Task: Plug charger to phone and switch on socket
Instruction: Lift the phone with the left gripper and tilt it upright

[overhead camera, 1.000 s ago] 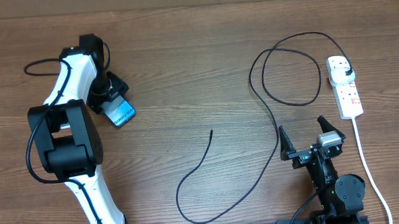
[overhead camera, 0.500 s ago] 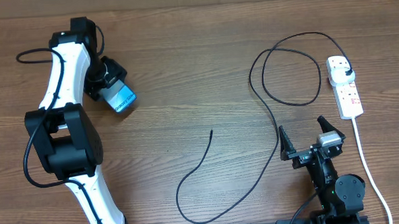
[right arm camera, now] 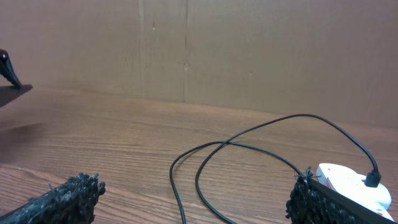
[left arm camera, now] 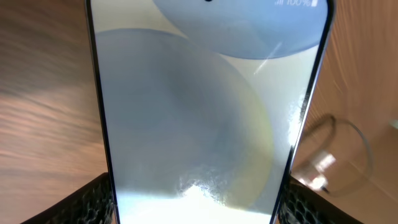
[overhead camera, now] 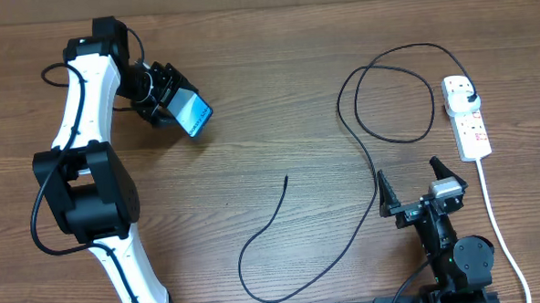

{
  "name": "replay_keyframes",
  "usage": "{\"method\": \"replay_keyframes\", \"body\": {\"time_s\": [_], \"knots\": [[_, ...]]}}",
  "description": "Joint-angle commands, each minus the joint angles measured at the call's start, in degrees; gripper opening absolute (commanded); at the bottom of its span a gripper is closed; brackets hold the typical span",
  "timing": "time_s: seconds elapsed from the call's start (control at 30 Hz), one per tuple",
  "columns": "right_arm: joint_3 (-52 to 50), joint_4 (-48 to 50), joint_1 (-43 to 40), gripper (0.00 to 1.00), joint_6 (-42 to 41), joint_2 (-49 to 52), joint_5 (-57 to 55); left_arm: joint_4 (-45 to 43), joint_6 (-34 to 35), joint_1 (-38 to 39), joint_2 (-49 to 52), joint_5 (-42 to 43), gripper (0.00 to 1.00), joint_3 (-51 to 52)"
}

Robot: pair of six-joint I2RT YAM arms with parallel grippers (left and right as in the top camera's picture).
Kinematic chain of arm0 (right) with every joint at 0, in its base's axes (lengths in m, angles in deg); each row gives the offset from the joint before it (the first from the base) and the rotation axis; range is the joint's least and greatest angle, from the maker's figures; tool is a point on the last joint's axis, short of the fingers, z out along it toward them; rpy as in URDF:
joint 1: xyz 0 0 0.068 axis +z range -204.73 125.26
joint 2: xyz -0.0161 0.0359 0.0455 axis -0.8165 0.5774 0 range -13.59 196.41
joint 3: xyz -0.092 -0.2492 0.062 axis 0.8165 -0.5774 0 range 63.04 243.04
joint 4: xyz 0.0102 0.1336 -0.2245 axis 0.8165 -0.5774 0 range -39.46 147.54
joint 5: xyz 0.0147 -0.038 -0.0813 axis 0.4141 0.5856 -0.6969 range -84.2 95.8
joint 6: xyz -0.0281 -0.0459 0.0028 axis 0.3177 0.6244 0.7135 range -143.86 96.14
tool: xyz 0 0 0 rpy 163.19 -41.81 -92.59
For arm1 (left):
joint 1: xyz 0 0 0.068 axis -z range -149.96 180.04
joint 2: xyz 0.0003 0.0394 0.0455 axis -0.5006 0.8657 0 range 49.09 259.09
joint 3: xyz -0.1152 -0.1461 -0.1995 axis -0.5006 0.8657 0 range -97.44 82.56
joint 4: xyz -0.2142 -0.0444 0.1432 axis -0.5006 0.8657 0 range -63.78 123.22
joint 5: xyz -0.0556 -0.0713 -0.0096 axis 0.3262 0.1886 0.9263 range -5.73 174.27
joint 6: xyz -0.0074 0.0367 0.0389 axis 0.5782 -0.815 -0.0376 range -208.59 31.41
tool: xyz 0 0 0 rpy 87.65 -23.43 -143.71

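Overhead view: the left tool (overhead camera: pixel 178 105) is clamped on the phone (overhead camera: pixel 193 114) at about 10 o'clock on the surface (overhead camera: pixel 276 87), lit screen showing. In the left wrist view, the fingers (left arm camera: pixel 93 199) press both long edges of the phone (left arm camera: pixel 199 112). The right tool (overhead camera: pixel 416 195) sits at 5 o'clock, jaws spread wide and empty. The charger (overhead camera: pixel 286 181) is plugged into the socket (overhead camera: pixel 468 120) at 3 o'clock, loops across, and its free tip lies near the centre, well apart from the phone.
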Motion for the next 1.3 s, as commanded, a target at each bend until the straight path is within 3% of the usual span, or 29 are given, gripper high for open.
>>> {"method": "replay_keyframes", "body": {"time_s": [0.0, 0.83, 1.1, 1.27], "knots": [[-0.6, 0.3, 0.3, 1.00, 0.3, -0.6, 0.3, 1.1, -1.1, 1.2, 0.5, 9.6, 0.04, -1.9], [-0.6, 0.3, 0.3, 1.00, 0.3, -0.6, 0.3, 4.7, 3.7, 11.6, 0.5, 39.2, 0.04, -1.9], [-0.6, 0.3, 0.3, 1.00, 0.3, -0.6, 0.3, 4.8, 3.9, 11.7, 0.5, 41.2, 0.04, -1.9], [-0.6, 0.3, 0.3, 1.00, 0.3, -0.6, 0.3, 4.8, 7.9, 11.7, 0.5, 41.2, 0.04, -1.9]]}}
